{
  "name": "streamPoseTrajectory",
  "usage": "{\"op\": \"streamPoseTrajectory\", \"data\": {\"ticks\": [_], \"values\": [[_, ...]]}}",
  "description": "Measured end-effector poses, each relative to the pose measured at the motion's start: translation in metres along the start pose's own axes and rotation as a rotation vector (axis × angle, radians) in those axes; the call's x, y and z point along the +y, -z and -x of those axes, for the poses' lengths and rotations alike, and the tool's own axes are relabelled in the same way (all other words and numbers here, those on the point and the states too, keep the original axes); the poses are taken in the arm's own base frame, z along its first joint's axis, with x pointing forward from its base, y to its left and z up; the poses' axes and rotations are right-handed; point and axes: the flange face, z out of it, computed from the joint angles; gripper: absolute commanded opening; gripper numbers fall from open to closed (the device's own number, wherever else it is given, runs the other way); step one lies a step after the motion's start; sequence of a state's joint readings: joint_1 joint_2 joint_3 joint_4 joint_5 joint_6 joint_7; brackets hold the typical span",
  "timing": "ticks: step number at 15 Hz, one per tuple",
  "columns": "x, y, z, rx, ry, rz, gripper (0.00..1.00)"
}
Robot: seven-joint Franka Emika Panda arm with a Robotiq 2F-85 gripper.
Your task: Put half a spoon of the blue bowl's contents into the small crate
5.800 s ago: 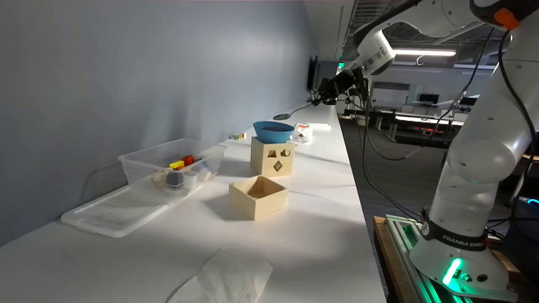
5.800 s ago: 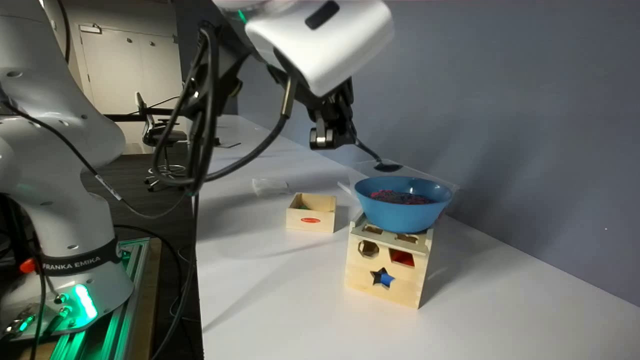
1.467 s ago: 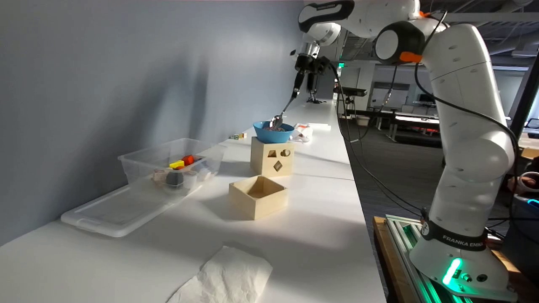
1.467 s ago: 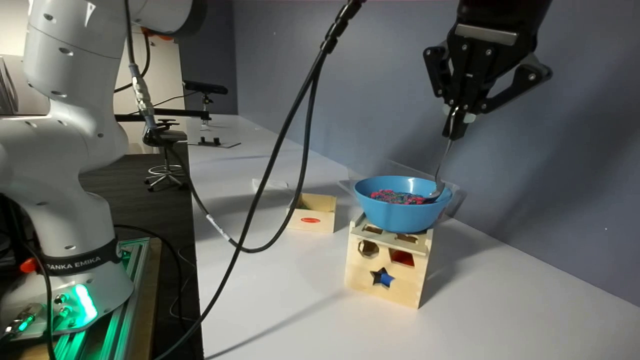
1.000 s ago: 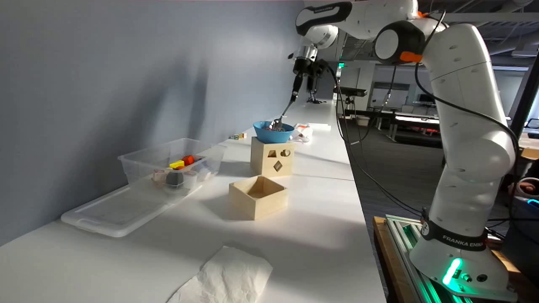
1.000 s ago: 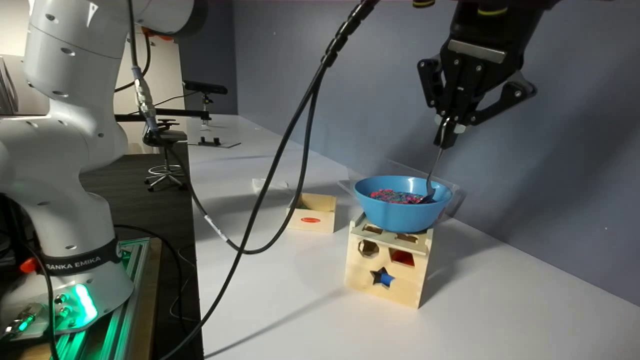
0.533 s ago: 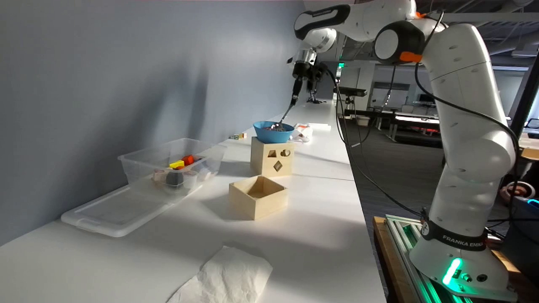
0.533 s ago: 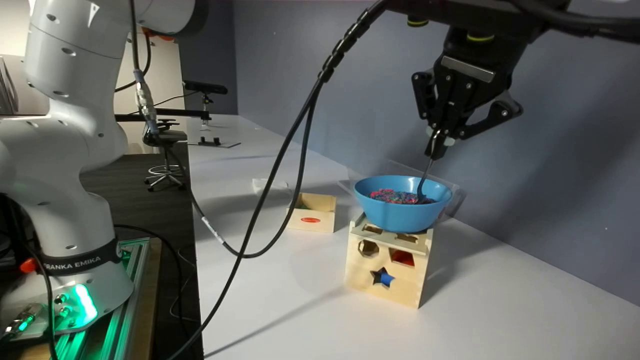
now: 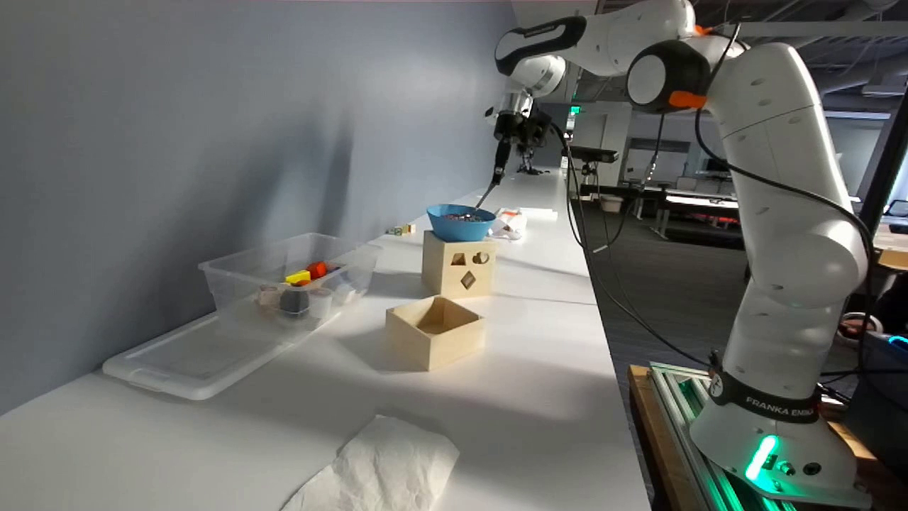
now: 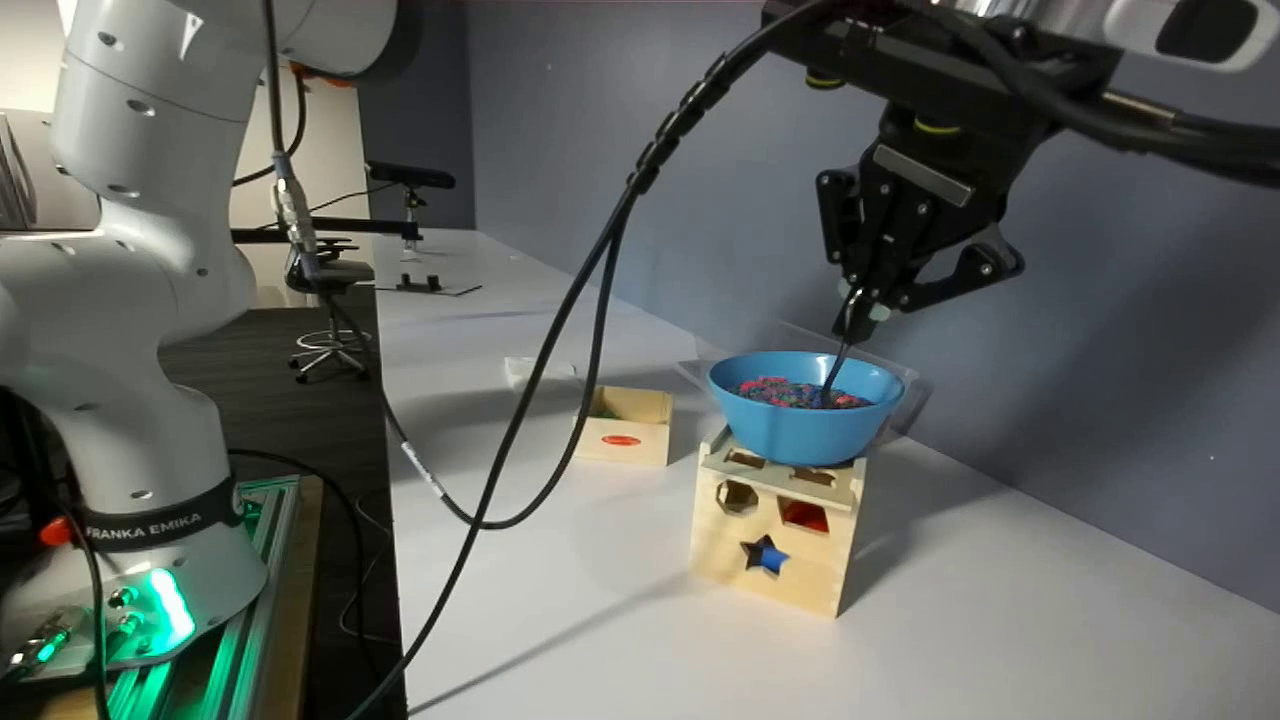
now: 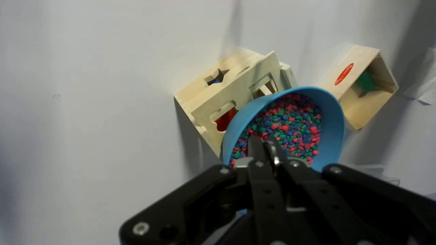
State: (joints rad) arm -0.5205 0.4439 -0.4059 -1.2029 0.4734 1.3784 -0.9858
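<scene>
Exterior cams roughly face each other along the white table (image 9: 539, 426), both above tabletop, tilted slightly down. In an exterior view: wall (image 9: 213, 106) left, arm (image 9: 787, 284) right, small crate (image 9: 454, 348) nearer than blue bowl (image 9: 455, 230). In an exterior view: holed box (image 10: 765, 525) near, small crate far, wall right, arm left; blue bowl reads larger, so closer. Shared by both: blue bowl, holed box, small crate. Wrist cam: close, overhead, looking down past gripper (image 11: 265, 149) into blue bowl; holed box left, small crate right.
</scene>
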Motion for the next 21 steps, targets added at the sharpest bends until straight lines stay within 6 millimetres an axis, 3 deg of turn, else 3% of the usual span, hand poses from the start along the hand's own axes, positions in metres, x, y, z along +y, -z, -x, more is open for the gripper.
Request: {"op": "streamPoseTrajectory", "data": {"ticks": [12, 21], "values": [[0.033, -0.021, 0.023, 0.015, -0.188, -0.163, 0.01], [0.055, -0.039, 0.028, 0.031, -0.268, -0.289, 0.01]]}}
